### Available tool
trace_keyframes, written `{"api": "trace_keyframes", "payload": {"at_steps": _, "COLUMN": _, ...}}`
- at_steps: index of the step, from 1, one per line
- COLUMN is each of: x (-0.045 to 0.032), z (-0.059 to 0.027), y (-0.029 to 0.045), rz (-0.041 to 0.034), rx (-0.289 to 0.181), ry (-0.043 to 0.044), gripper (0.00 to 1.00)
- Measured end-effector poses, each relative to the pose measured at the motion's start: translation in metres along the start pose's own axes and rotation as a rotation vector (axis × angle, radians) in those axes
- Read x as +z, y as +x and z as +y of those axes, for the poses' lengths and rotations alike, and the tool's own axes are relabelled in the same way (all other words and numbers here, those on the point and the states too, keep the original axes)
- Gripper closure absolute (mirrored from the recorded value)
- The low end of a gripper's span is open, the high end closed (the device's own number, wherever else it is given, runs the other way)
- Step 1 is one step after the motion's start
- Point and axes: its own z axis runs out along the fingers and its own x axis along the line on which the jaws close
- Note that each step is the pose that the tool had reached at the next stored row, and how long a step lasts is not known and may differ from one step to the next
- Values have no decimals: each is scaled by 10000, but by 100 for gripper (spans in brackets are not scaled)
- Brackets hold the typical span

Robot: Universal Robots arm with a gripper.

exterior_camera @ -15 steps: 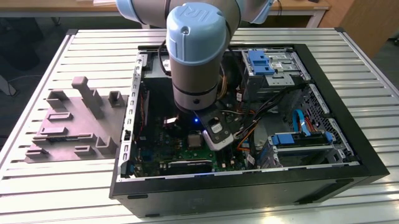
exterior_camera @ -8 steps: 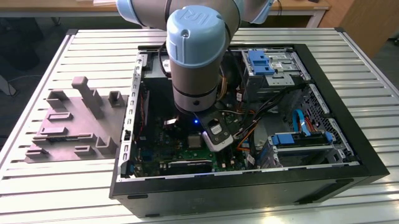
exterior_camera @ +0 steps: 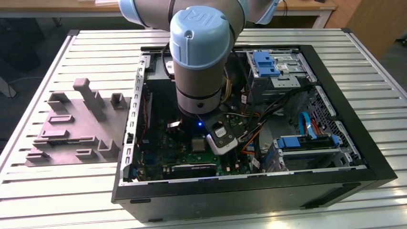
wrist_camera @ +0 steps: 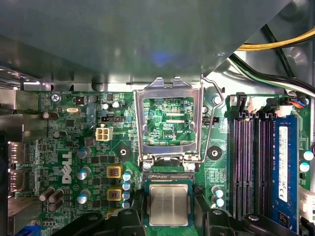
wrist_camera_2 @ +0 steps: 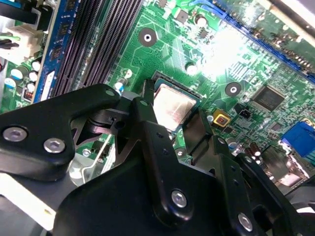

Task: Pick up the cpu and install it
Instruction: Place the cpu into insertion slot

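Open computer case [exterior_camera: 241, 196], centre-right in the exterior view, holds a green motherboard [wrist_camera: 69, 147]. Grey tray [exterior_camera: 64, 140] sits at the exterior view's left. Load frame [wrist_camera: 170, 82] flipped up. Over the socket [wrist_camera: 168, 176], cpu [wrist_camera: 169, 204] pinched by opposite edges between the gripper [wrist_camera: 169, 212] fingers [wrist_camera_2: 147, 115].

There's one cpu [wrist_camera: 169, 205] at the gripper [wrist_camera: 169, 217], one open socket frame [wrist_camera: 170, 84] just beyond, two yellow-topped components [wrist_camera: 113, 171] off beside.
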Motion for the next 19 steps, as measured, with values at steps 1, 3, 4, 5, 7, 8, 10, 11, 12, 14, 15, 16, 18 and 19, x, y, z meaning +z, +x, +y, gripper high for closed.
{"api": "trace_keyframes", "payload": {"at_steps": 1, "x": 0, "z": 0, "y": 0, "rz": 0, "rx": 0, "ry": 0, "gripper": 52}}
{"api": "trace_keyframes", "payload": {"at_steps": 3, "x": 1, "z": 0, "y": 0, "rz": -3, "rx": 0, "ry": -4, "gripper": 51}}
{"api": "trace_keyframes", "payload": {"at_steps": 4, "x": 2, "z": 1, "y": -1, "rz": -7, "rx": -1, "ry": -6, "gripper": 51}}
{"api": "trace_keyframes", "payload": {"at_steps": 5, "x": 2, "z": 1, "y": -1, "rz": -4, "rx": -2, "ry": -7, "gripper": 51}}
{"api": "trace_keyframes", "payload": {"at_steps": 7, "x": 2, "z": 1, "y": 0, "rz": -1, "rx": 0, "ry": -5, "gripper": 45}}
{"api": "trace_keyframes", "payload": {"at_steps": 8, "x": 1, "z": 0, "y": 0, "rz": -1, "rx": 0, "ry": -5, "gripper": 45}}
{"api": "trace_keyframes", "payload": {"at_steps": 10, "x": -9, "z": 1, "y": 0, "rz": -2, "rx": 1, "ry": -8, "gripper": 45}}
{"api": "trace_keyframes", "payload": {"at_steps": 11, "x": -16, "z": 1, "y": 0, "rz": -3, "rx": 2, "ry": -8, "gripper": 45}}
{"api": "trace_keyframes", "payload": {"at_steps": 12, "x": -25, "z": 1, "y": 0, "rz": -1, "rx": 2, "ry": -4, "gripper": 45}}
{"api": "trace_keyframes", "payload": {"at_steps": 14, "x": -32, "z": 1, "y": 0, "rz": -2, "rx": 1, "ry": -4, "gripper": 45}}
{"api": "trace_keyframes", "payload": {"at_steps": 15, "x": -32, "z": 1, "y": 0, "rz": -1, "rx": 1, "ry": -4, "gripper": 45}}
{"api": "trace_keyframes", "payload": {"at_steps": 16, "x": -32, "z": 1, "y": 0, "rz": -2, "rx": 0, "ry": -5, "gripper": 45}}
{"api": "trace_keyframes", "payload": {"at_steps": 18, "x": -34, "z": 1, "y": 0, "rz": 0, "rx": 0, "ry": -4, "gripper": 47}}
{"api": "trace_keyframes", "payload": {"at_steps": 19, "x": -34, "z": 1, "y": 0, "rz": 1, "rx": 1, "ry": -7, "gripper": 47}}
